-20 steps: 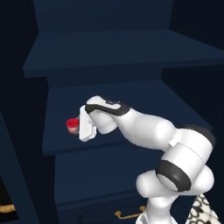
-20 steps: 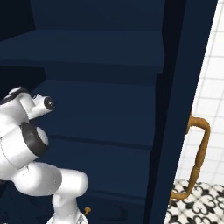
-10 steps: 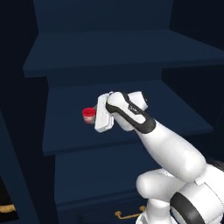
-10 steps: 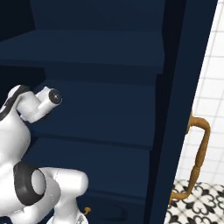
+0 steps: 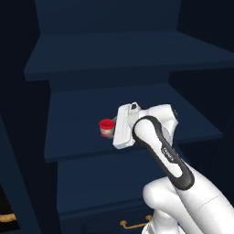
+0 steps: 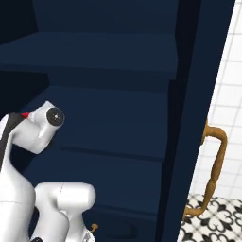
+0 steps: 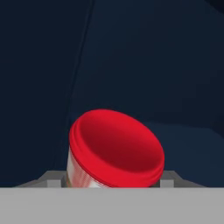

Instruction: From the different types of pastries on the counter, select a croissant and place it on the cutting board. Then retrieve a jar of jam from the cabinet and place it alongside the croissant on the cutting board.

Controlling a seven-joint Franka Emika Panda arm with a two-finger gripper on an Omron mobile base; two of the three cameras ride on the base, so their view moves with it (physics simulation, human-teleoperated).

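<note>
Gripped the jar of jam [image 7: 114, 151] between the 2 fingertips of the gripper [image 7: 109, 183], a grey tip [image 7: 52, 181] showing at each side of the pale body just under the red lid in the hand view. Lid tilted toward the camera, round and bright red, with dark navy cabinet panels behind it.

In the left base view, held the jar of jam [image 5: 106, 128] out to the left of the white hand [image 5: 124, 126], sideways, in the air above the front edge of the middle shelf [image 5: 82, 114] of the cabinet [image 5: 109, 50]. Not resting on the shelf, as far as could be told. Jar small against the hand, red lid above, pale pinkish body below. Arm bent up from the lower right corner, dark joint band across the forearm.

Lower down, showed a gold-coloured handle [image 5: 135, 223] on the drawer front beneath the shelves.

In the right base view, showed only a sliver of red [image 6: 25, 115] at the left edge behind the white wrist. Further right, stood the open cabinet door [image 6: 201, 94] edge-on with its gold handle [image 6: 213, 170], white wall tiles [image 6: 231, 94] beyond it.

Farther back and higher, ran 1 more navy shelf [image 5: 123, 55] across the cabinet.
</note>
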